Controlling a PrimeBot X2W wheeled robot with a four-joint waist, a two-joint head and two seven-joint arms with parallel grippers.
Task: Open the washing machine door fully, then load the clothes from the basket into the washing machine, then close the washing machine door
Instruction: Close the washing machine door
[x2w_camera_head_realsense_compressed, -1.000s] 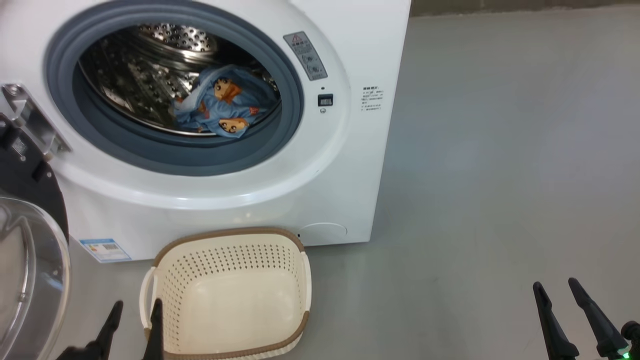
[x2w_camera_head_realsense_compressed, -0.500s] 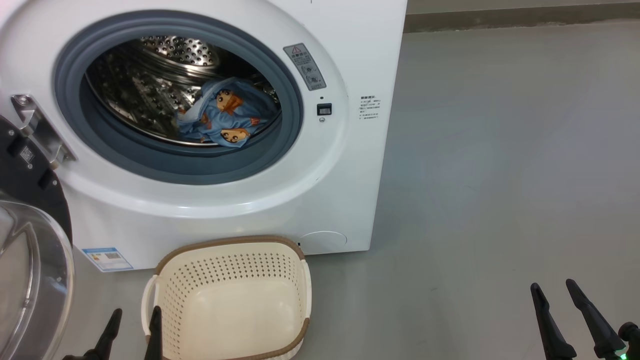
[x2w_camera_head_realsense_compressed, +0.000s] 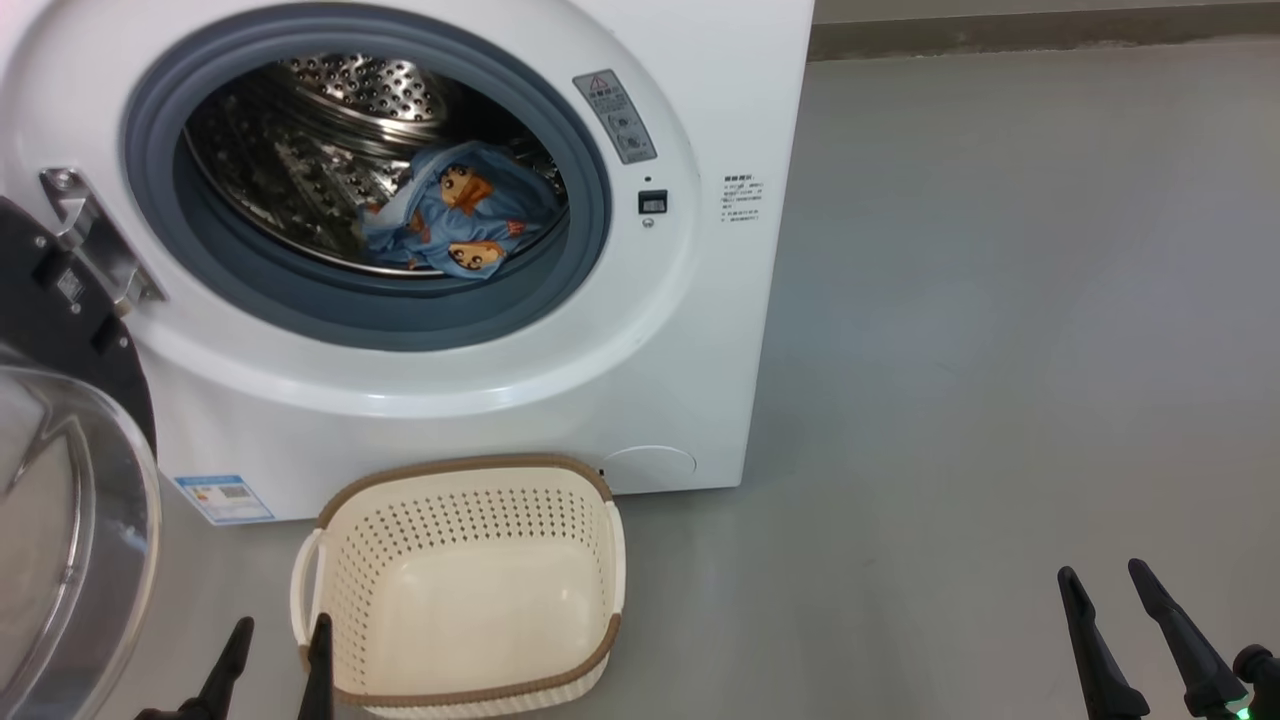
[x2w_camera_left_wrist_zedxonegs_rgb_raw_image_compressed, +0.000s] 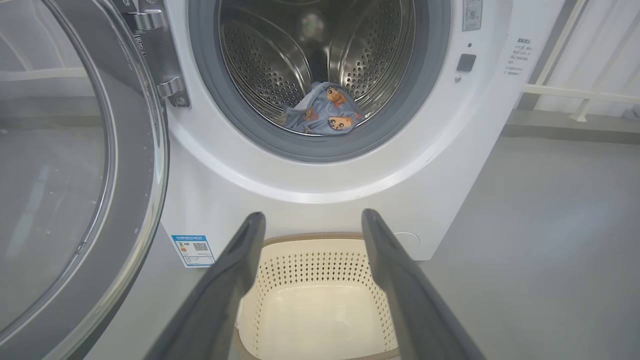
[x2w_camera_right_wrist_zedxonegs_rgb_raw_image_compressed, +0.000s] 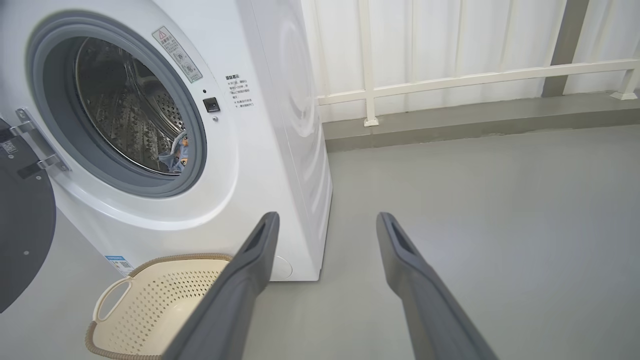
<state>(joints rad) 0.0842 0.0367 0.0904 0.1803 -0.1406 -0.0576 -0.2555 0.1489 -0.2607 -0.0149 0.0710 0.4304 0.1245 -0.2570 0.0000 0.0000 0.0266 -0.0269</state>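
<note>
glossy black rim and clear glass: the washing machine door (x2w_camera_head_realsense_compressed: 70, 480) stands swung wide, just left of the left gripper (x2w_camera_head_realsense_compressed: 283, 622), the nearer arm. the right gripper (x2w_camera_head_realsense_compressed: 1101, 568) hangs well apart to the right. both sets of jaws are parted, holding nothing. the clothes (x2w_camera_head_realsense_compressed: 455, 222) lie inside the washing machine (x2w_camera_head_realsense_compressed: 700, 380) and the basket (x2w_camera_head_realsense_compressed: 460, 466) is bare, so closing the door likely falls to the left arm.

The washer (x2w_camera_head_realsense_compressed: 720, 90) has glossy white panels, a shiny perforated steel drum (x2w_camera_head_realsense_compressed: 330, 120) and a matt grey rubber gasket (x2w_camera_head_realsense_compressed: 400, 325). The clothes (x2w_camera_head_realsense_compressed: 450, 215) are soft cloth. The basket (x2w_camera_head_realsense_compressed: 460, 525) is matt perforated plastic. The door (x2w_camera_head_realsense_compressed: 70, 520) is clear glass.
</note>
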